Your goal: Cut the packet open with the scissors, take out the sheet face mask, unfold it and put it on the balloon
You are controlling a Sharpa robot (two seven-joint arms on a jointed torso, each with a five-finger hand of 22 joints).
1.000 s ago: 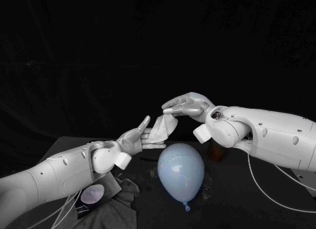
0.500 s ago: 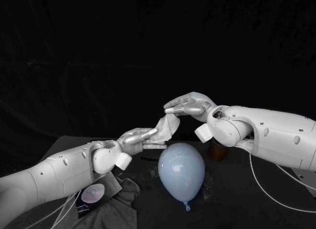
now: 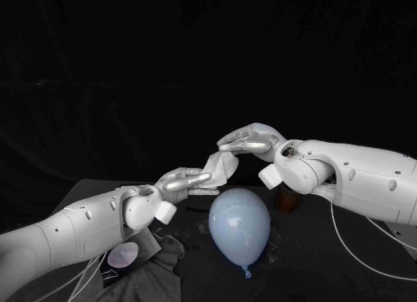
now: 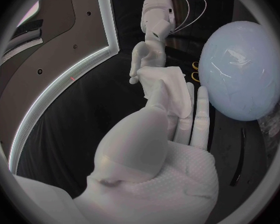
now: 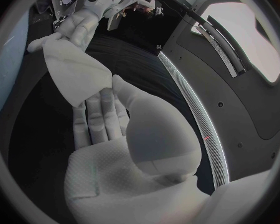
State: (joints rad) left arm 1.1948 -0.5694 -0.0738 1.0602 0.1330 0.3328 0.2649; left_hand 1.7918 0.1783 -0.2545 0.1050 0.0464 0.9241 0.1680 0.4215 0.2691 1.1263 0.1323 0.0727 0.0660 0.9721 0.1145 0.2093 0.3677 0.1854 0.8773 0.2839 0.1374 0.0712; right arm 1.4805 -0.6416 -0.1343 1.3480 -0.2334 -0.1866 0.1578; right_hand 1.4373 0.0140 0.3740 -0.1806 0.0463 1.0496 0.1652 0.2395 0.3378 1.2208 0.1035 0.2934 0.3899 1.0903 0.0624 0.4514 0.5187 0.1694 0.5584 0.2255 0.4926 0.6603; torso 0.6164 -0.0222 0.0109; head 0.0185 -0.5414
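A folded white sheet mask [image 3: 218, 168] hangs in the air between my two hands, above the table. My right hand [image 3: 249, 139] pinches its upper end, and my left hand [image 3: 184, 183] grips its lower end between thumb and straight fingers. The mask [image 4: 168, 90] runs from my left hand's fingers [image 4: 193, 115] up to the other hand [image 4: 142, 59]. From the right wrist, the mask [image 5: 74, 72] spreads from my fingers [image 5: 96, 109] to the left hand [image 5: 80, 25]. The pale blue balloon [image 3: 239, 226] lies on the table just below the mask, knot toward me; balloon [image 4: 241, 69].
A dark crumpled cloth [image 3: 150, 270] lies under my left forearm, with a flat card with a round pale print [image 3: 122, 255] beside it. A brown object [image 3: 286, 200] stands behind the balloon under my right wrist. Scissor handles [image 4: 195, 70] lie near the balloon.
My left hand, its thumb raised beside the mask a second ago, has lowered the thumb onto the mask's lower end. The right hand and balloon stayed in place.
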